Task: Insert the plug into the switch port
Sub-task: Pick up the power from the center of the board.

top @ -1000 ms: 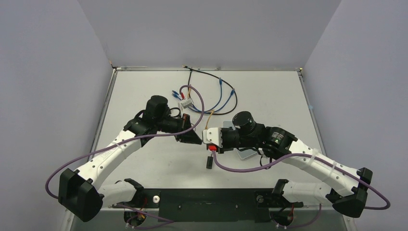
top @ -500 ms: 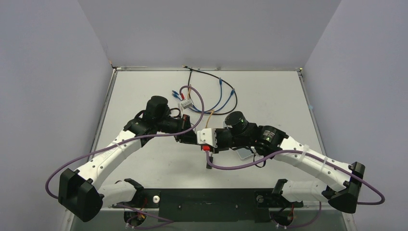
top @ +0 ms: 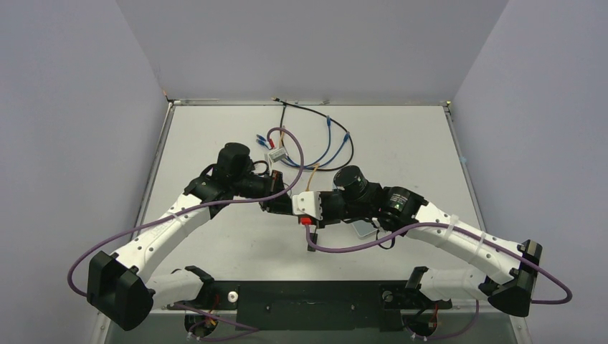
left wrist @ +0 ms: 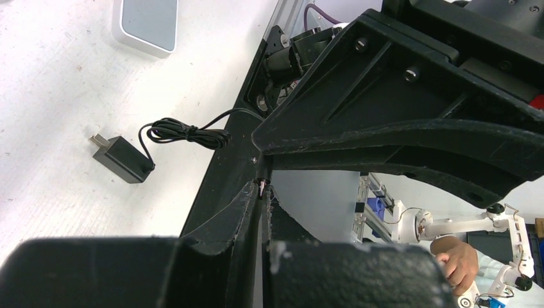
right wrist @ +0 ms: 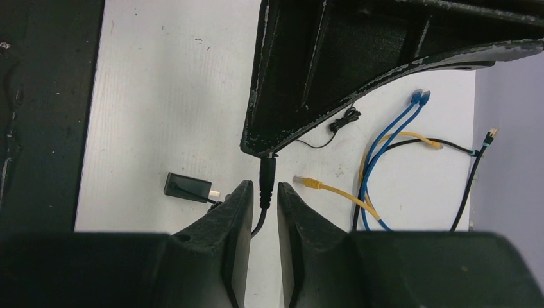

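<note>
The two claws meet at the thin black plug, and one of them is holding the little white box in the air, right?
Not quite: the white box lies flat on the table, held by neither, as the left wrist view shows. The left gripper and right gripper do meet at the black plug.

Matt, faintly speckled white table, smooth white plastic box with a pale grey face, matt black plastic adapter
</note>
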Controlling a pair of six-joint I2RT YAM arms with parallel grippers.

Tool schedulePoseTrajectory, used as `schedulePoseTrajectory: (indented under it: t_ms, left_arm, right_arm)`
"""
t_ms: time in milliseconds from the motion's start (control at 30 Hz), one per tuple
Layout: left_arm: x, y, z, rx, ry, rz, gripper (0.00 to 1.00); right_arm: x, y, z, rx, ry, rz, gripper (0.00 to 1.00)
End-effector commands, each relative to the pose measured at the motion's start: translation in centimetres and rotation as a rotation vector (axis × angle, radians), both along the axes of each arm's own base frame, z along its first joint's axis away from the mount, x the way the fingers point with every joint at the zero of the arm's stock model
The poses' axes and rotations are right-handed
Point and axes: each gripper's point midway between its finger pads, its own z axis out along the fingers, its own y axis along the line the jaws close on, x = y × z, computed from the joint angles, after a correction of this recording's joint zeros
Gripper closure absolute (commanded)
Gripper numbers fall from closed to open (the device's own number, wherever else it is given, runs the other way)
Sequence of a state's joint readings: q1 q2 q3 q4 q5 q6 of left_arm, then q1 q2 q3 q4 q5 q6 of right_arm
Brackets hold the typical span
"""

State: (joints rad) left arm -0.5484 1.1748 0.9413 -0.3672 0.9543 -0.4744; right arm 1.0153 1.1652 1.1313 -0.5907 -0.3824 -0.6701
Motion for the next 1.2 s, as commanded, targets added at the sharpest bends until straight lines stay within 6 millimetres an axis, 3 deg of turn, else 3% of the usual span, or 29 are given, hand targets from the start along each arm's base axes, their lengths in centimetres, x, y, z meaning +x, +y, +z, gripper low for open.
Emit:
schedulePoseTrajectory:
  t_ms: [0,200,367,533,600,700,767,900,1167]
  left_arm:
    - [-0.4,0.2,1.1,-0.030,-0.039,-0.020,1.00]
    - [-0.5,0.2,1.1,-0.033,-0.040,-0.024,1.00]
    - [-0.5,0.2,1.0,-0.032,-0.035,-0.024,1.00]
    - [-0.4,0.1,1.1,-0.043,-0.031,-0.030,1.00]
    - [-0.4,0.1,1.2,-0.051,-0.035,-0.030,0.94]
    - [-0.2,0.1,1.7,-0.071,-0.056,-0.020,0.73]
    - [-0.1,0.3,2.1,-0.079,-0.069,-0.009,0.67]
    - [1.0,1.1,2.8,-0.089,-0.106,0.060,0.60]
    - [3.0,3.3,5.0,-0.162,-0.176,0.213,0.57]
  right_arm:
    - [0.7,1.1,2.0,0.053,-0.045,0.005,0.83]
    - [0.7,1.3,2.1,0.055,-0.044,0.006,0.85]
    - [0.9,1.4,2.2,0.058,-0.046,0.001,1.00]
    - [0.9,1.4,1.9,0.052,-0.039,-0.006,1.00]
    - [0.9,1.3,1.9,0.053,-0.035,-0.014,1.00]
    - [1.0,0.9,2.0,0.059,-0.033,-0.039,1.00]
    - [1.0,0.5,2.4,0.073,-0.040,-0.057,1.00]
    - [1.2,-0.5,4.1,0.123,-0.066,-0.106,1.00]
    - [2.7,-4.4,10.1,0.257,-0.208,-0.286,1.00]
